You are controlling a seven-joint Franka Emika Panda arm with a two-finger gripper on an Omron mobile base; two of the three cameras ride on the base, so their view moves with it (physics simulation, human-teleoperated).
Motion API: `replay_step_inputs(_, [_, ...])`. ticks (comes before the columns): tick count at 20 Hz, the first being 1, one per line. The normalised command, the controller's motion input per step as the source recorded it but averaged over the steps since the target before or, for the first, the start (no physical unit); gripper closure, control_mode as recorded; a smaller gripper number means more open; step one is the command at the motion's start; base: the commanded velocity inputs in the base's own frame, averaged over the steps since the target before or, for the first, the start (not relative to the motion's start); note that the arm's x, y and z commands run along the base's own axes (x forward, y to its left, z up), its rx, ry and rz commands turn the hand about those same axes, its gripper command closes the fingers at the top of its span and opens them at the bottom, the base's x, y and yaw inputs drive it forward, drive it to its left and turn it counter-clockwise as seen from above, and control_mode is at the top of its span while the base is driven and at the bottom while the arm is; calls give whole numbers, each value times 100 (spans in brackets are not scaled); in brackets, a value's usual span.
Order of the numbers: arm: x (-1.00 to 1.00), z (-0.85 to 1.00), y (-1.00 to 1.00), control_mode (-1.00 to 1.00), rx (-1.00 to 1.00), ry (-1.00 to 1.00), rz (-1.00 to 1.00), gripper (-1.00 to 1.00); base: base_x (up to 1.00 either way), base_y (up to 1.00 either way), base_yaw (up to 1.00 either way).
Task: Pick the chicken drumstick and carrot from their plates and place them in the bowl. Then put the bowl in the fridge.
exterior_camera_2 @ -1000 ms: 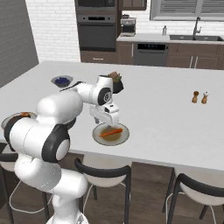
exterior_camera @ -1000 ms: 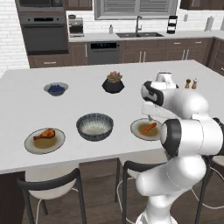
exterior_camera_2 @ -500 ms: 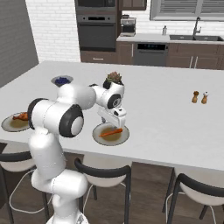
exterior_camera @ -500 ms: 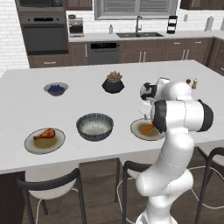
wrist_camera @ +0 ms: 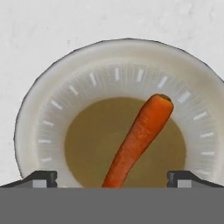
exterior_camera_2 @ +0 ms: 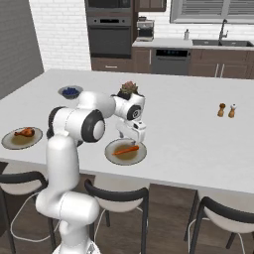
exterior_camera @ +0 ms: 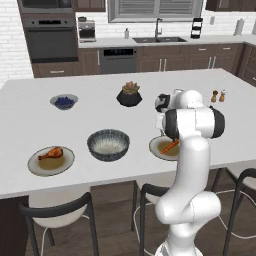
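The carrot [wrist_camera: 139,140] lies slantwise on its plate [wrist_camera: 43,131], at the near right of the island [exterior_camera: 170,146] [exterior_camera_2: 125,150]. My gripper [wrist_camera: 112,177] hangs just above it, pointing straight down, open, with a fingertip [wrist_camera: 41,177] on either side of the carrot's thin end and nothing held. The right base view has the gripper [exterior_camera_2: 131,136] over the plate's [exterior_camera_2: 113,155] far edge. The chicken drumstick [exterior_camera: 52,153] rests on the other plate [exterior_camera: 37,167] at the near left. The bowl [exterior_camera: 108,144] stands between the two plates. A plain grey panel [exterior_camera_2: 15,44] at far left may be the fridge; I cannot tell.
Behind the bowl stand a black plant pot [exterior_camera: 129,95] and a small bowl of berries [exterior_camera: 64,102]. Salt and pepper shakers [exterior_camera: 218,95] are at the far right. Dark stools [exterior_camera: 60,210] line the island's near edge. A wall oven [exterior_camera: 51,37] is at the back.
The arm has swung from a folded, backward-leaning pose to an upright one. The gripper has stayed over the carrot's plate and is still open.
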Motion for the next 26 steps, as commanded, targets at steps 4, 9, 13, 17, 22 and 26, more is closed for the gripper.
replay_step_inputs(4, [-7, -42, -26, -100, 0, 3, 0, -100, 0, 0, 0])
replay_step_inputs(9, [-12, -36, -7, -100, 0, 1, 0, -100, 0, 0, 0])
replay_step_inputs(13, [3, -37, 0, -100, 0, -7, 0, -100, 0, 0, 0])
replay_step_inputs(17, [-14, -35, 0, -100, 0, 0, 0, -100, 0, 0, 0])
replay_step_inputs(22, [-1, -32, 21, -100, 0, 0, 0, 100, 0, 0, 0])
replay_step_inputs(26, [-10, -28, 41, -100, 0, 0, -2, 100, 0, 0, 0])
